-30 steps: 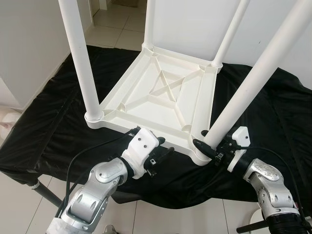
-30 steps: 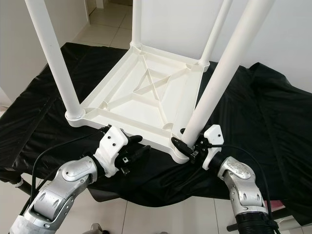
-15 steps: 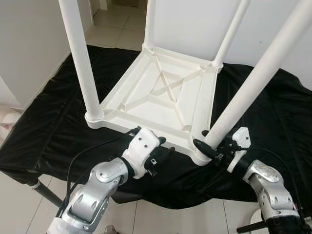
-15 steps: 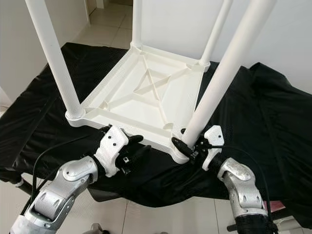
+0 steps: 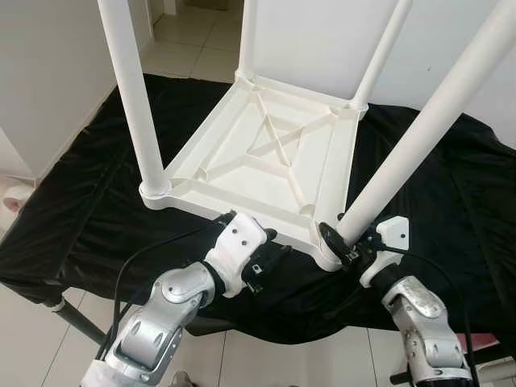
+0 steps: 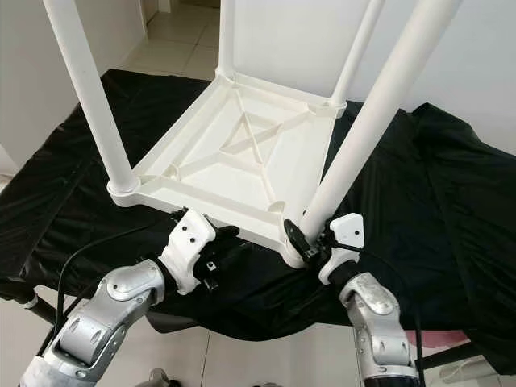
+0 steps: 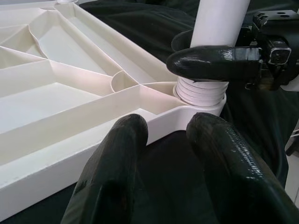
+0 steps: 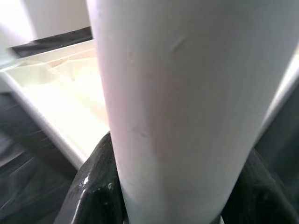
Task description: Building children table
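Right hand (image 5: pixel 343 242) clamped on the near right leg (image 5: pixel 419 137) of the upturned children table (image 5: pixel 266 161) on the black-covered counter (image 5: pixel 72 218). Left hand (image 5: pixel 270 258) apart at the rim. Risk: cross-threading if tilted.

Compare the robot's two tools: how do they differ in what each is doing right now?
The right tool is shut around the near right table leg just above its socket; the left tool holds nothing, hovering beside the tabletop's near edge. Both are black, two-fingered and low over the black cloth.
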`<state>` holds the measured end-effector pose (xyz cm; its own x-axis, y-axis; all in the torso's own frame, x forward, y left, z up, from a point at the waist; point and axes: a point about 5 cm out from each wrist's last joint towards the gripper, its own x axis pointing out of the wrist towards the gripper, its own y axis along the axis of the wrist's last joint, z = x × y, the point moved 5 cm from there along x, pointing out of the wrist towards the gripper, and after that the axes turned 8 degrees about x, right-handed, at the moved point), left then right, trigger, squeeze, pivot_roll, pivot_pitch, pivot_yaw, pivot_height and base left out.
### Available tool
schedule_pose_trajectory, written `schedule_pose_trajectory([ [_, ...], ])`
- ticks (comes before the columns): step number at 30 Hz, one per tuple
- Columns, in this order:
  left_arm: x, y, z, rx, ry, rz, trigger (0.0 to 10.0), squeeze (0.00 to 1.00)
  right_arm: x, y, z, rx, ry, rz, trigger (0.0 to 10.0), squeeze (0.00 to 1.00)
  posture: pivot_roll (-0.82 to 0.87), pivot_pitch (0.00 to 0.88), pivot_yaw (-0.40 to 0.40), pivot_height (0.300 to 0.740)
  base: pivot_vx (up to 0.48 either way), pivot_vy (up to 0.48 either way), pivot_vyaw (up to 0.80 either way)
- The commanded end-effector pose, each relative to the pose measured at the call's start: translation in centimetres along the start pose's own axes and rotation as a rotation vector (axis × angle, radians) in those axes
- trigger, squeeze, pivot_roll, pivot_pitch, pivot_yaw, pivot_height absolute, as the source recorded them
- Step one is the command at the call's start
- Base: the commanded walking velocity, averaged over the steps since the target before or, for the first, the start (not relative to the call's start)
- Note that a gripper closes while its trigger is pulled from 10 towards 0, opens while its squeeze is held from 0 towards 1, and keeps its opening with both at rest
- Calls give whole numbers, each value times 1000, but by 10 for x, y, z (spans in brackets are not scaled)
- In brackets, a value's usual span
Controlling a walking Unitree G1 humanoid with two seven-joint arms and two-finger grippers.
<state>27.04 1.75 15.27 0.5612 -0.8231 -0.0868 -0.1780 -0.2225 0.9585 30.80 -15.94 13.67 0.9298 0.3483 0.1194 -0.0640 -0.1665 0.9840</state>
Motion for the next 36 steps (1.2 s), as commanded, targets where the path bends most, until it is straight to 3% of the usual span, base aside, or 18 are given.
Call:
schedule_pose_trajectory([
  [1,1,-4,3,-14,-6,-15,10000,0,-4,2,9,35,-131,33,10000,0,20,86,-78,740,0,0,0],
  [3,1,-4,3,-14,-6,-15,10000,0,-4,2,9,35,-131,33,10000,0,20,86,-78,740,0,0,0],
  [4,0,-4,0,-18,5,-15,10000,0,-7,-1,10,56,-218,44,10000,0,16,84,-73,740,0,0,0],
  [7,0,-4,-3,-20,12,-13,10000,0,-10,-4,12,69,-298,48,10000,0,16,82,-75,740,0,0,0],
  [9,1,-2,-8,-19,34,-8,10000,0,-16,-11,20,58,-476,38,10000,0,19,81,-75,740,0,0,0],
  [11,3,0,-10,-20,46,-1,10000,0,-22,-14,19,39,-560,34,10000,0,22,75,-74,740,0,0,0],
  [20,8,3,-8,-14,48,25,10000,0,-26,-16,12,19,-566,25,10000,0,23,64,-79,740,0,0,0],
  [21,9,4,-6,-16,40,30,10000,0,-25,-16,10,22,-551,27,10000,1000,22,61,-79,740,0,0,0],
  [32,13,5,-5,-16,27,38,10000,0,-22,-8,-1,46,-465,76,10000,1000,14,53,-93,740,0,0,0],
  [36,15,6,-7,-24,13,53,10000,0,-22,1,0,35,-350,90,10000,1000,-15,47,-68,740,0,0,0],
])
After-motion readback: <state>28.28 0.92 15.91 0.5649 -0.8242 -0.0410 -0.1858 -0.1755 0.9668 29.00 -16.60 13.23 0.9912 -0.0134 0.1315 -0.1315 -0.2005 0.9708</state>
